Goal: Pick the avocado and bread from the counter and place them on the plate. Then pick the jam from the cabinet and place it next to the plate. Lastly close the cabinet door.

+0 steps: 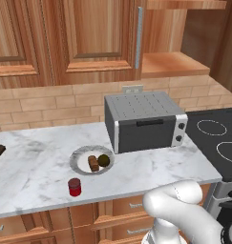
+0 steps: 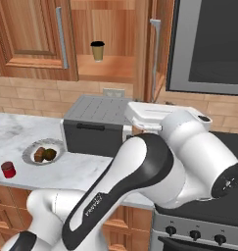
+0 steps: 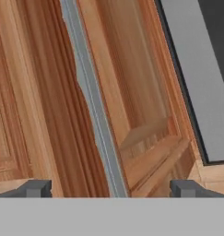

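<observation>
Pincer fingers stand wide apart and empty, one tip on each side of the long silver bar handle of the cabinet door, which suggests the arm is lining up to push or grip the open door, the last step of the task. The door hangs edge-on beside the open cabinet, where one tan paper cup stands on the inner shelf.

On the counter, one plate sits toward the front edge, left of the toaster oven. It carries one piece of bread and one avocado, side by side and touching or nearly so, as the task asks. One red jam jar stands just beside the plate, nearer the counter's front edge, apparently set there on purpose. With food plated and jar down, only the door seems left to shut.
</observation>
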{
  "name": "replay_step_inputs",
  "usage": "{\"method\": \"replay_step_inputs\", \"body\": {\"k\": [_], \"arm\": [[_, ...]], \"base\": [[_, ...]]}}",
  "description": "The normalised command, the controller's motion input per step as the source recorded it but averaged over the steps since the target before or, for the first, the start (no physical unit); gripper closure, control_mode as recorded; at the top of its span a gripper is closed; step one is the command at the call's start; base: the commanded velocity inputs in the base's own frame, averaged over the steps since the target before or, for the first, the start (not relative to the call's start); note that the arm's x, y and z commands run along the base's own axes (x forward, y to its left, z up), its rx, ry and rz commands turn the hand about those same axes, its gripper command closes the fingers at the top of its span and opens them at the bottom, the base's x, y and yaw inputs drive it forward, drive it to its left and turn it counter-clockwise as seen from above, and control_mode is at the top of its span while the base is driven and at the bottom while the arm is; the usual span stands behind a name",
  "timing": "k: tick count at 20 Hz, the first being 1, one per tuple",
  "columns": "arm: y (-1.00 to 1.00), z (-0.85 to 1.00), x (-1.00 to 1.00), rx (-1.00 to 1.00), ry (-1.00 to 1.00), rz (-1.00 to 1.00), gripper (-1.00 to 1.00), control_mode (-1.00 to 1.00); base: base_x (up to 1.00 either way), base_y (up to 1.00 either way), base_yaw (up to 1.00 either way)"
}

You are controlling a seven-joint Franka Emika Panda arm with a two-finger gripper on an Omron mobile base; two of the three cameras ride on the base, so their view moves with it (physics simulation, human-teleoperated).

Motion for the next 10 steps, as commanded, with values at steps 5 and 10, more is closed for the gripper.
{"method": "replay_step_inputs", "body": {"k": [5,10], "arm": [[0.74,-0.45,0.88,0.05,0.0,0.06,-1.0,-1.0],[0.89,-0.45,0.96,0.03,-0.02,0.0,-1.0,-1.0]], "base": [[0.0,0.0,0.0],[0.0,0.0,0.0]]}}
